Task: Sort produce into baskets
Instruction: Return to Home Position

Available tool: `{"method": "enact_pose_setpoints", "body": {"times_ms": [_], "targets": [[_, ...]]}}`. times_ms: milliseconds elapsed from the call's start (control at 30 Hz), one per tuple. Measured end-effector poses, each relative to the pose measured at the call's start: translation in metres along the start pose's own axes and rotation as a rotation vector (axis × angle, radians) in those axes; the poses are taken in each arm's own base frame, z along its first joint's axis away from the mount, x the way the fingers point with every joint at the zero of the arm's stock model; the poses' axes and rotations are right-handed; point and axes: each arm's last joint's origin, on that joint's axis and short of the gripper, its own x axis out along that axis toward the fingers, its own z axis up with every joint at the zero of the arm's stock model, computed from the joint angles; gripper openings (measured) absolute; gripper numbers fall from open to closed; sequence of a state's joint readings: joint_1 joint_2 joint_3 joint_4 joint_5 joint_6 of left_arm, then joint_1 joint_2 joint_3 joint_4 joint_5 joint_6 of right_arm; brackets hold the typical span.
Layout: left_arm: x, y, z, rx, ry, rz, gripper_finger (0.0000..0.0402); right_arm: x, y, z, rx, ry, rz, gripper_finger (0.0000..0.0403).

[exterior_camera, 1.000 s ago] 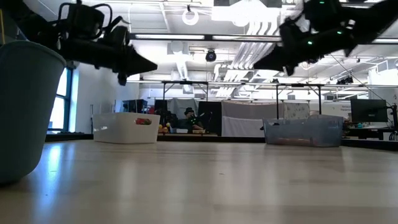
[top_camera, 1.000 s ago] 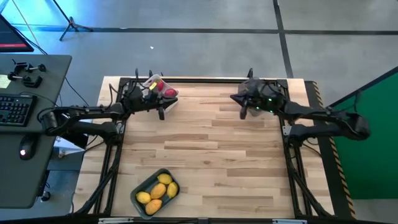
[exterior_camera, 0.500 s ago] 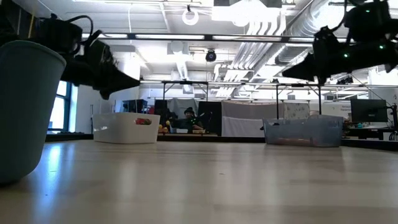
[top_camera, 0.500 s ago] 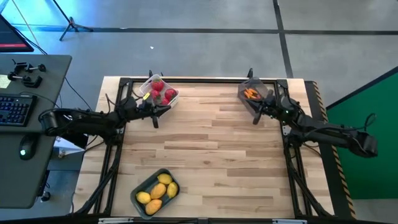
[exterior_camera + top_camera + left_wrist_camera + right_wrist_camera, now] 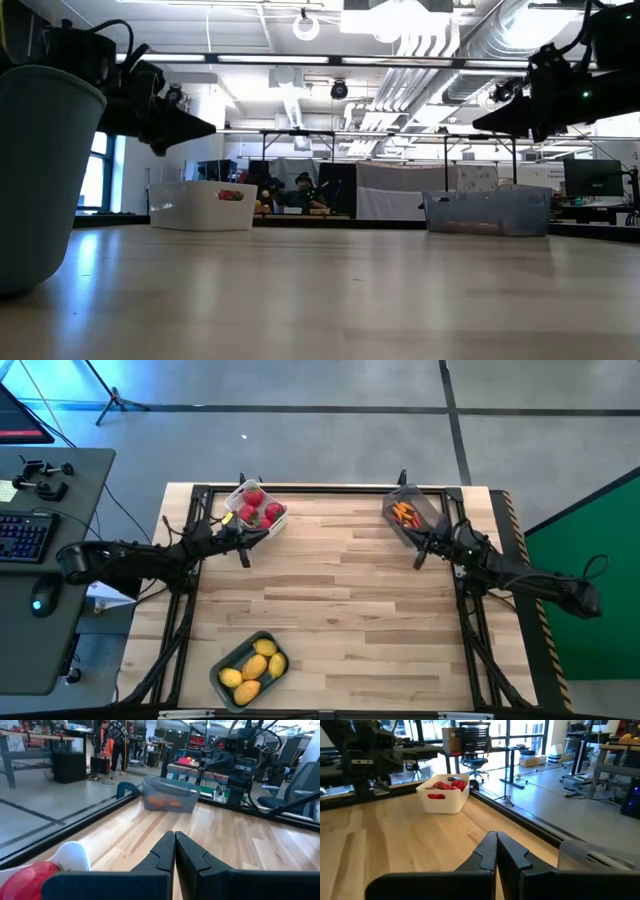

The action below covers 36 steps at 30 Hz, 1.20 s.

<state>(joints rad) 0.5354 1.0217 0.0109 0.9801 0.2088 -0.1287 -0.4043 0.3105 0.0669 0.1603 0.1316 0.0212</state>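
Observation:
The white basket (image 5: 256,510) at the far left holds several red round fruits; it also shows in the right wrist view (image 5: 444,794). The dark see-through basket (image 5: 410,517) at the far right holds thin orange-red pieces, also seen in the left wrist view (image 5: 169,795). The grey-blue basket (image 5: 250,669) near the front edge holds several yellow-orange oval fruits. My left gripper (image 5: 245,556) is shut and empty beside the white basket, above the table. My right gripper (image 5: 419,559) is shut and empty beside the dark basket.
The bare wooden tabletop (image 5: 340,600) lies between the baskets. A black frame runs along the table's edges (image 5: 330,490). A desk with a keyboard (image 5: 25,535) stands off the table's left side. A person shows far behind in the low view (image 5: 303,190).
My left arm has drawn back toward the table's left edge, uncovering the white basket, and has come lower. My right arm has drawn back toward the table's right edge, uncovering the dark basket. Both grippers stay shut and empty. The baskets have not moved.

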Motion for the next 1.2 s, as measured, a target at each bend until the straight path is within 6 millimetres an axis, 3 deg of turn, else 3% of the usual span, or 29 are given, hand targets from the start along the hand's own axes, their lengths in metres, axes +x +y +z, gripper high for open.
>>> {"method": "enact_pose_setpoints", "body": {"times_ms": [433, 833, 1200], "targets": [[-0.011, -0.002, 0.006, -0.028, 0.006, 0.037, 0.0000, -0.025, 0.000, -0.004, 0.022, -0.015, -0.006, 0.0000], [-0.030, -0.005, 0.012, -0.019, -0.003, 0.108, 0.0000, -0.025, 0.003, -0.004, 0.026, -0.015, 0.002, 0.0000], [-0.061, -0.011, 0.017, -0.014, -0.082, 0.119, 0.0000, -0.026, 0.007, -0.003, 0.043, -0.018, 0.049, 0.0000]]}}
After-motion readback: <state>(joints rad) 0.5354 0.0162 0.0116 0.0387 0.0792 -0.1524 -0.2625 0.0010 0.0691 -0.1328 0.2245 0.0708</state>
